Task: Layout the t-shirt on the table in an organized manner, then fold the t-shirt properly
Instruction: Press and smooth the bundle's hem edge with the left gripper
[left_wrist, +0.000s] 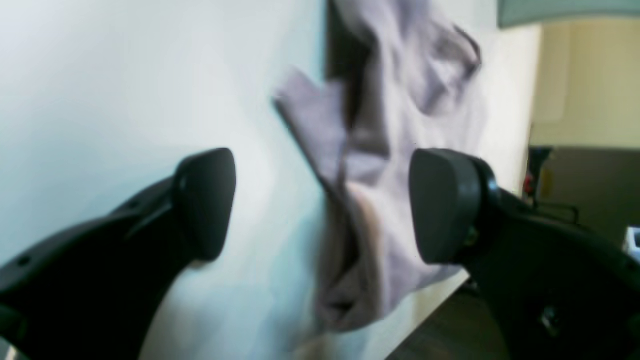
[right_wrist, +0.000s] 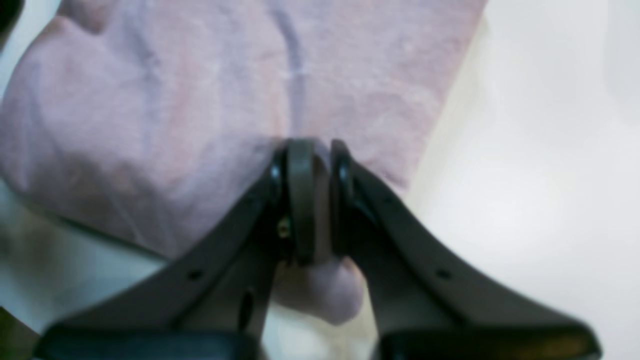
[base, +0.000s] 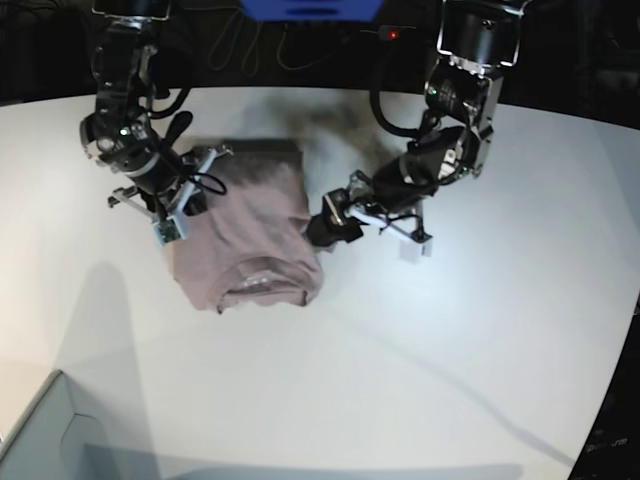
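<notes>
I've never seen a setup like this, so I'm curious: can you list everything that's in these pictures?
t-shirt: one, dusty mauve, partly folded and lying on the table between the two arms.
table: one, white, with a curved edge, filling most of the base view.
box corner: one, pale grey-green, at the lower left of the base view.
blue object: one, at the top edge behind the table; too cut off to name.
left gripper: one, black, jaws wide apart near the shirt's edge.
right gripper: one, black, pinching a fold of the shirt.
</notes>
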